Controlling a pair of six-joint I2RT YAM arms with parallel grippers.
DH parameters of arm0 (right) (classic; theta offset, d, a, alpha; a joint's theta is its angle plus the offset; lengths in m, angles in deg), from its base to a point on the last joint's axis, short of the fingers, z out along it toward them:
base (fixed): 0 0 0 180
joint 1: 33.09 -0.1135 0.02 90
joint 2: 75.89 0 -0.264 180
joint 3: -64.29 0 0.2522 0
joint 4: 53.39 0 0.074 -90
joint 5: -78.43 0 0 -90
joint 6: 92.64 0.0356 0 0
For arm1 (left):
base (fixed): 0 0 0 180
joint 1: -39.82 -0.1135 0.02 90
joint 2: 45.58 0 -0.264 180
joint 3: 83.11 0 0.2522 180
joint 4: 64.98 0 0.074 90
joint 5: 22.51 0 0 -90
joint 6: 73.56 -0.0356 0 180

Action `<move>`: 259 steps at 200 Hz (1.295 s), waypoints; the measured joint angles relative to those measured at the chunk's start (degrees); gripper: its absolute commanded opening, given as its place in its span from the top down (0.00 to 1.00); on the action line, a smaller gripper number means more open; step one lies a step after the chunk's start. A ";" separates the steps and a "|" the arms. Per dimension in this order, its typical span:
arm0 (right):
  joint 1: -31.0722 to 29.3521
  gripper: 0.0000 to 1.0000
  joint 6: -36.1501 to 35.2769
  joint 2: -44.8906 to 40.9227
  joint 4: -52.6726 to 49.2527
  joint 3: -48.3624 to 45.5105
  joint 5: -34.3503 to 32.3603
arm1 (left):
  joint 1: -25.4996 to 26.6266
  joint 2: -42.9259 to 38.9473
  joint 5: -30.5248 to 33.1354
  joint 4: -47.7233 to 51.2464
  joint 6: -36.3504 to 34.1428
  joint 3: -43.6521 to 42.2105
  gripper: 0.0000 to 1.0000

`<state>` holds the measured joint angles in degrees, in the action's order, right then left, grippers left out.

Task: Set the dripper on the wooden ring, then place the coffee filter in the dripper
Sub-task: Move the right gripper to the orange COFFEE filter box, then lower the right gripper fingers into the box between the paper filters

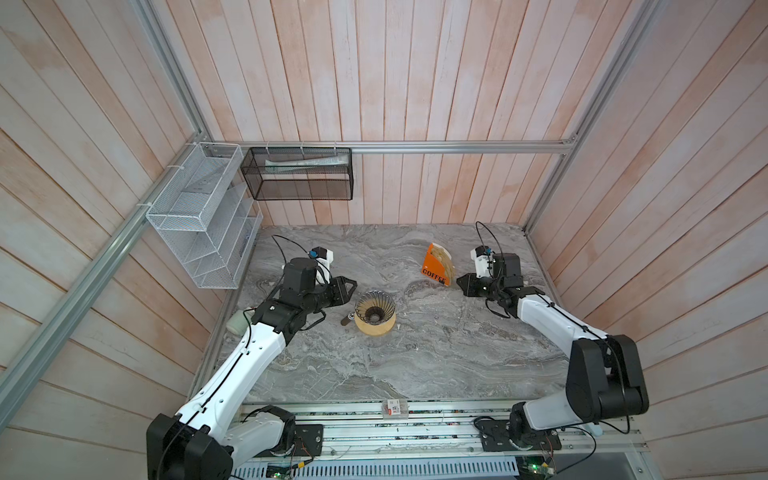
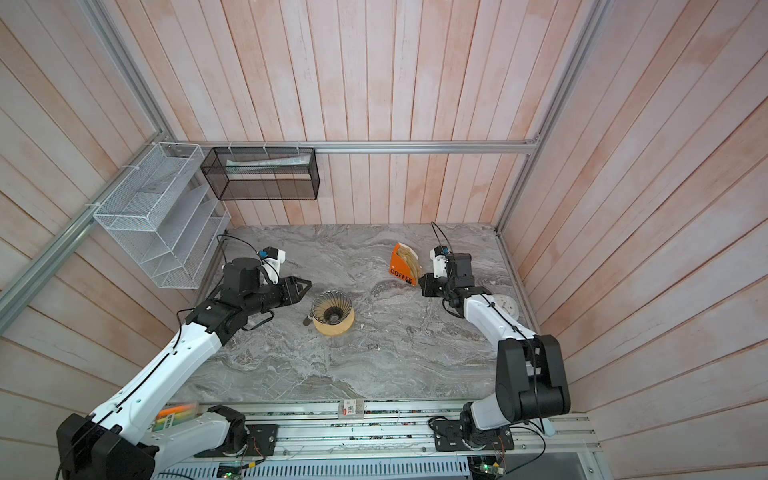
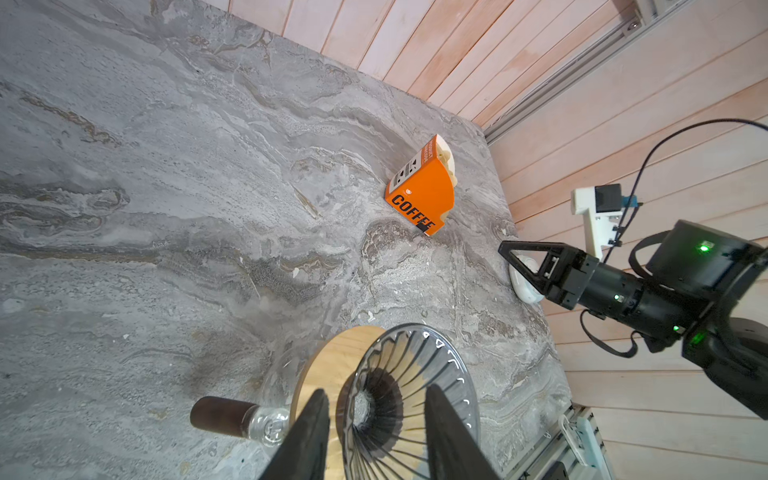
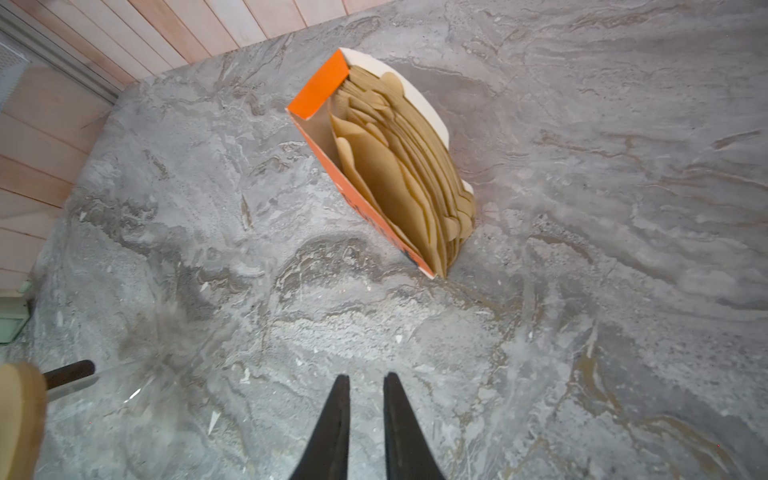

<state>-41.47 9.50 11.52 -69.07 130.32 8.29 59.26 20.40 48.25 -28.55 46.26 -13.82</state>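
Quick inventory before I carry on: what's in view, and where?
coffee filters: a stack, tan, in the orange box
orange box: one, marked COFFEE, back right of the table
dripper: one, dark wire, empty, on the wooden ring, mid-table
wooden ring: one, pale, atop the glass vessel
glass vessel: one, clear, brown handle
wire rack: one, white, left wall
mesh basket: one, black, back rail
left gripper: open, beside the dripper
right gripper: slightly open, empty, facing the box

The only word that can be read is COFFEE, in black capitals along the lower edge of the orange box [image 3: 419, 195] on the bench [image 3: 166, 187] (both top views show it too). The finer print on the box's narrow side is too small to read, as is the small label [image 1: 392, 406] on the front rail.
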 measured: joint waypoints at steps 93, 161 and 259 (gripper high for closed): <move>0.17 0.82 -1.53 13.46 3.76 8.02 2.95 | -1.36 3.02 -1.14 -2.62 0.44 -1.55 0.59; 0.17 0.81 -2.34 17.86 3.80 12.35 3.82 | -1.55 3.80 -1.81 -3.85 0.48 -2.21 0.60; -0.37 0.82 -3.65 22.05 3.04 16.39 3.76 | -1.81 3.91 -2.43 -4.26 0.90 -2.69 0.60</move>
<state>-41.85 5.85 33.58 -66.03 146.71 12.05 57.44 24.31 45.82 -32.81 47.16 -16.51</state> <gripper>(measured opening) 0.184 0.401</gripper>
